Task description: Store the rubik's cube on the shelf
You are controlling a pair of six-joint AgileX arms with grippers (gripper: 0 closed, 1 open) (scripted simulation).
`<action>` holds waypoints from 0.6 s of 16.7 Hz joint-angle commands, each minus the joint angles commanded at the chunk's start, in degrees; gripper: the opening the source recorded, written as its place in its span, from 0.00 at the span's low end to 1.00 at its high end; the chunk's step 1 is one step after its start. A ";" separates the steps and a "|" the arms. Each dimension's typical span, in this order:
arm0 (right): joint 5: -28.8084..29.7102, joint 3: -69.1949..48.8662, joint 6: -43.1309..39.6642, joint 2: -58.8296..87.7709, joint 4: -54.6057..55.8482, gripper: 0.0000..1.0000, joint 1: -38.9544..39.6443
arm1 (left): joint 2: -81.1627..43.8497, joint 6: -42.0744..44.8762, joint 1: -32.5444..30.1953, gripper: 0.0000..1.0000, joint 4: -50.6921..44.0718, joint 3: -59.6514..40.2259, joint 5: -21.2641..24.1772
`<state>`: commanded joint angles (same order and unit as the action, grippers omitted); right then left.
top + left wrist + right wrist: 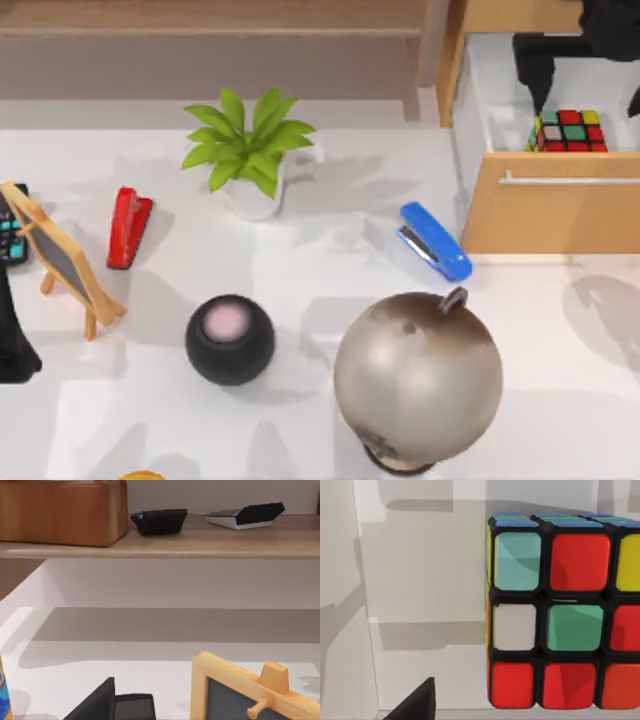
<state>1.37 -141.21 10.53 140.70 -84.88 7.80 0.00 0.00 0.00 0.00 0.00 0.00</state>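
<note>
The rubik's cube [570, 131] lies inside the open drawer [550, 215] at the table's back right, against the drawer's front wall. My right gripper [586, 104] hangs over the drawer, open, one finger [537, 95] just left of the cube and the other at the picture's right edge. Up close in the right wrist view, the cube [560, 620] shows red, green, white and yellow squares, with a gap between it and a black fingertip [415, 705]. The shelf [200, 25] runs along the back, left of the drawer. My left arm [15, 350] is parked at the left edge, open.
On the table stand a potted plant [250, 150], a red stapler [128, 226], a blue stapler [435, 240], a black speaker [229, 339], a large globe [418, 378] and a small easel blackboard [62, 258]. The shelf board [200, 545] carries a wooden box [60, 510] and dark items.
</note>
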 joint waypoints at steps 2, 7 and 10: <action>-0.04 0.27 -0.02 -0.17 0.16 1.00 0.31 | 0.00 0.00 0.00 1.00 0.00 0.00 0.00; -0.06 7.22 0.02 -3.37 3.83 1.00 0.14 | 0.00 0.00 0.00 1.00 0.00 0.00 0.00; -0.06 11.77 -0.22 -2.97 8.19 1.00 0.05 | 0.00 0.00 0.00 1.00 0.00 0.00 0.00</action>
<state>1.31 -129.44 10.32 137.73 -76.69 7.85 0.00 0.00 0.00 0.00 0.00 0.00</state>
